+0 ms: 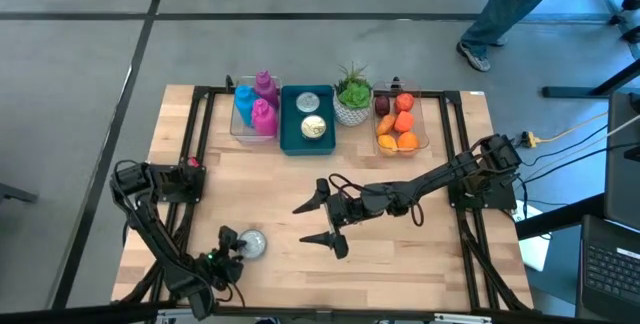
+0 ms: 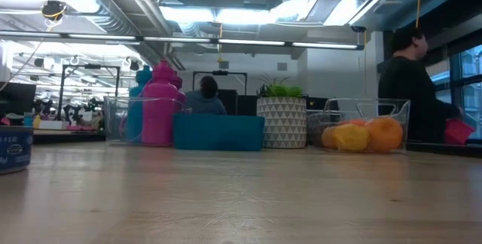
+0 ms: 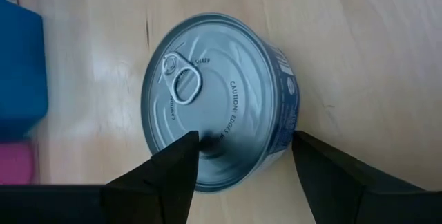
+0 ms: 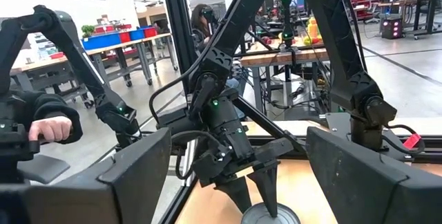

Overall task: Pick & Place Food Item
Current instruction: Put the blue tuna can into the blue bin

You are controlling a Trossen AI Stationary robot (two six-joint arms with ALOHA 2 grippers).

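Observation:
A round tin can (image 3: pixel 214 99) with a pull-tab lid stands upright on the wooden table near its front left; it also shows in the high view as the can (image 1: pixel 252 243) and at the low view's left edge as the can (image 2: pixel 11 150). My left gripper (image 3: pixel 245 141) slants down over it, open, with one finger over the lid near its rim and the other outside the can's wall. My right gripper (image 1: pixel 298 222) hovers open at mid-table, level, pointing toward the table's left edge, with nothing between its fingers. My left gripper has one fingertip (image 3: pixel 186 156) over the lid's near edge and the other fingertip (image 3: pixel 311 158) beside the can's side wall (image 3: pixel 289 124). Whether either finger touches the can, I cannot tell. The can stands on the table.
Along the far edge stand a clear bin of pink and blue bottles (image 1: pixel 255 109), a teal bin with cans (image 1: pixel 308 119), a potted plant (image 1: pixel 352 99) and a clear bin of orange fruit (image 1: pixel 400 122). A person (image 1: pixel 495 19) walks beyond the far right corner.

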